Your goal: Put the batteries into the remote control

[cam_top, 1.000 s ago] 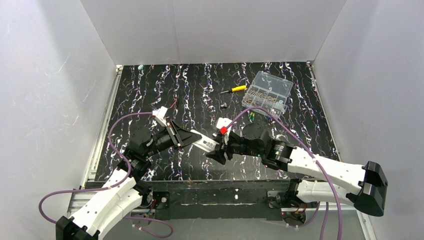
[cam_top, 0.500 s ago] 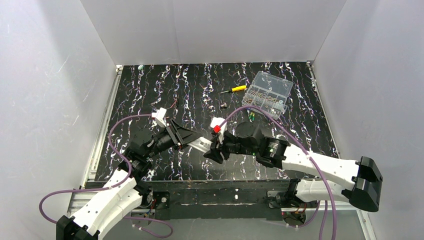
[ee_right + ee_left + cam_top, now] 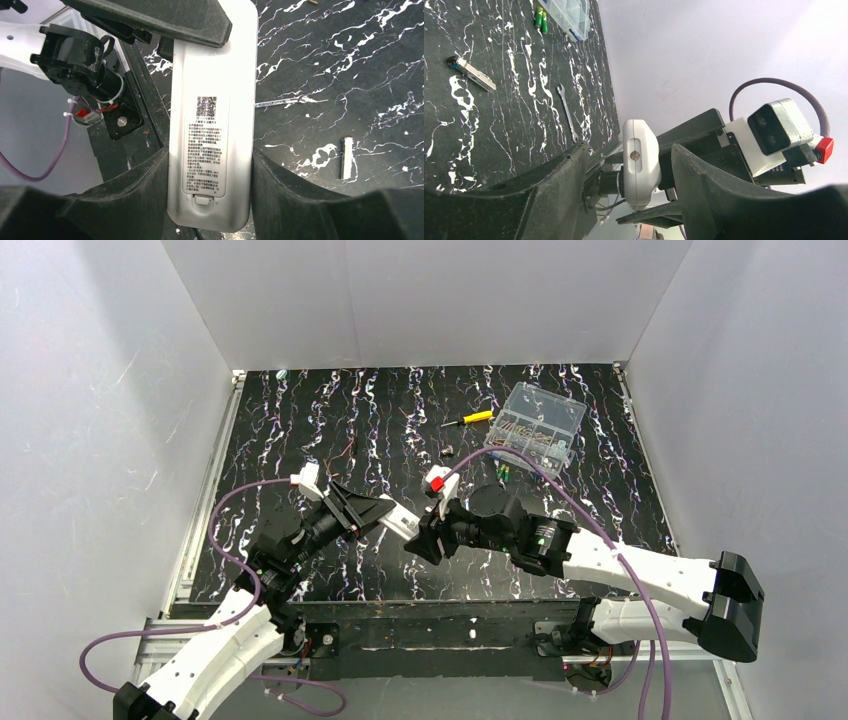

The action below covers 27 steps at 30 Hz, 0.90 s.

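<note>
The white remote control [image 3: 210, 135] is held above the table, its labelled back facing the right wrist camera, with my right gripper [image 3: 209, 160] shut on its long sides near the battery-cover end. My left gripper [image 3: 629, 150] is open around the remote's other end [image 3: 640, 167], with a gap on each side. In the top view the remote [image 3: 402, 522] bridges the left gripper [image 3: 385, 508] and the right gripper [image 3: 425, 537]. Two green batteries [image 3: 503, 472] lie on the mat beside the clear box, and the same batteries [image 3: 540, 19] show in the left wrist view.
A clear compartment box [image 3: 534, 426] of small parts sits at the back right, with a yellow screwdriver [image 3: 470, 419] to its left. A small white-silver stick [image 3: 347, 157] and a thin wrench [image 3: 566, 112] lie on the black marbled mat [image 3: 300, 430]. White walls enclose the table.
My left gripper has opened off the remote's end. The right gripper, still holding the remote, has shifted slightly left.
</note>
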Tool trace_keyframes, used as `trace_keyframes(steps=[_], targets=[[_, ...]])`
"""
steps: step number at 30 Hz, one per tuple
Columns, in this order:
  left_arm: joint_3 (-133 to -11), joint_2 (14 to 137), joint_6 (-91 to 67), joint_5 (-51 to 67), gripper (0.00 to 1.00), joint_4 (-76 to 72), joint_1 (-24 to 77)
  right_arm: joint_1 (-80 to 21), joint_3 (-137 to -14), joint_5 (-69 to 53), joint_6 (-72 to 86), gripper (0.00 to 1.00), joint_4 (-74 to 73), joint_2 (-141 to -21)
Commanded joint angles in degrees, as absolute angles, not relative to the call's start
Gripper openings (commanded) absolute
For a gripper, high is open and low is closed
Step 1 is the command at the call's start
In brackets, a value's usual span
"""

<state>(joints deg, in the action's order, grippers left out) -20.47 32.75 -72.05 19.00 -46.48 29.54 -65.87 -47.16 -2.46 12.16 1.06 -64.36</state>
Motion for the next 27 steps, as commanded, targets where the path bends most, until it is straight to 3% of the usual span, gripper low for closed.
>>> trace_keyframes(steps=[1, 27], targets=[[-20.2, 31.3, -71.8, 17.1, 0.6, -49.5, 29.8, -66.0, -49.0, -1.2, 16.4, 0.01, 4.6, -64.3], [-19.5, 31.9, -72.3, 16.8, 0.47, -48.8, 29.8, -66.9, -53.0, 2.0, 17.5, 0.01, 3.8, -68.9]])
